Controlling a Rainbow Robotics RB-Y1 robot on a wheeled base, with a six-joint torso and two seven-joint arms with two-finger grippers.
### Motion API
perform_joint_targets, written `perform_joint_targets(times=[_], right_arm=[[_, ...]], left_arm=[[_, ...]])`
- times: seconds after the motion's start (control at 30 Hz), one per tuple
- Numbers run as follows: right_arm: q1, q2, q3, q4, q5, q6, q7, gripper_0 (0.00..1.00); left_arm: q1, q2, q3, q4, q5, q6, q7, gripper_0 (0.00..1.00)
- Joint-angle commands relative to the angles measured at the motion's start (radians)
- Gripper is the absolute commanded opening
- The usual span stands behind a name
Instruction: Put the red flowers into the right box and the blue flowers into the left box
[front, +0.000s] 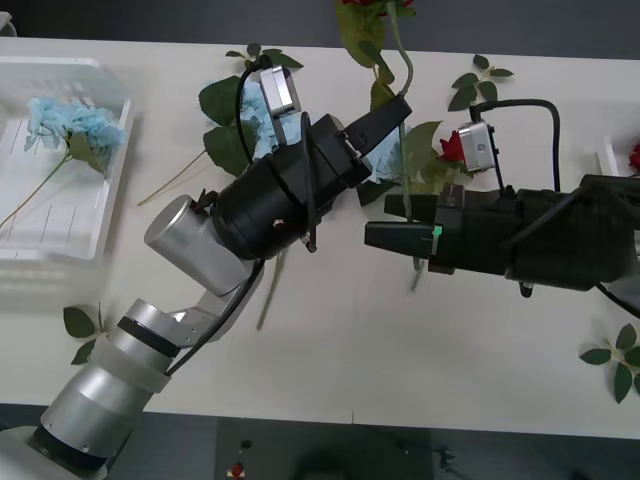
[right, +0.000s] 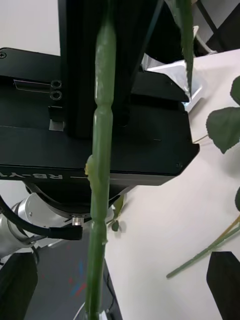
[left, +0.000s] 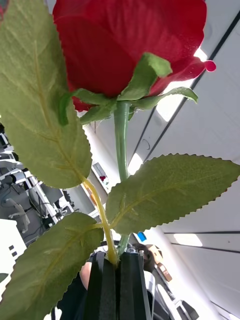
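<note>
- Holding one blue flower (front: 62, 125), the left box (front: 95, 235) sits at our far left; the right box (front: 607, 157) shows its edge.
- Our left gripper (front: 397, 110) clenches a rose stem (front: 404, 60) mid-table.
- Our right gripper (front: 385, 222) has its fingers parted around that stem.
- We count three roses and three blue flowers.

The left hand (front: 392, 112) grips a red rose stem (front: 403, 60) (bloom at the frame's top), with the right hand (front: 385, 222) just below it, over the surface (front: 400, 360).

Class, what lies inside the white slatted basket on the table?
One blue flower with its stem lies inside the basket.
</note>
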Motion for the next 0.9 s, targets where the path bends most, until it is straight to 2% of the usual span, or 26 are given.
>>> perform_joint_targets(times=[0.03,0.23,0.27,0.3,0.33,0.37,0.8,0.83,0.9], right_arm=[[-0.034,0.015,0.018,-0.006,0.008,-0.022,0.054,1.0],[-0.052,0.03,0.038,0.012,0.008,-0.031,0.058,0.99],[-0.052,0.03,0.038,0.012,0.008,-0.031,0.058,0.73],[-0.051,0.03,0.038,0.012,0.008,-0.031,0.055,0.13],[-0.052,0.03,0.038,0.012,0.008,-0.03,0.058,0.03],[-0.051,0.03,0.038,0.012,0.009,-0.031,0.058,0.0],[-0.058,0.03,0.038,0.012,0.008,-0.034,0.06,0.0],[-0.058,0.03,0.038,0.012,0.008,-0.034,0.06,0.0],[-0.058,0.03,0.038,0.012,0.008,-0.034,0.06,0.0]], left_arm=[[-0.023,0.002,0.0,-0.017,-0.004,-0.002,-0.007,0.0],[-0.022,0.008,0.0,-0.015,-0.004,-0.002,-0.007,0.0],[-0.022,0.011,0.0,-0.017,-0.003,-0.002,-0.007,0.0],[-0.022,0.012,0.0,-0.017,-0.003,-0.002,-0.007,0.0],[-0.022,0.014,0.0,-0.017,-0.003,-0.002,-0.007,0.0],[-0.022,0.016,0.0,-0.015,-0.003,-0.002,-0.007,0.0],[-0.018,0.035,0.0,-0.017,0.002,-0.002,-0.007,0.0],[-0.017,0.039,-0.002,-0.017,0.0,-0.002,-0.007,0.01],[-0.015,0.048,-0.002,-0.015,0.002,-0.001,-0.007,0.09]])
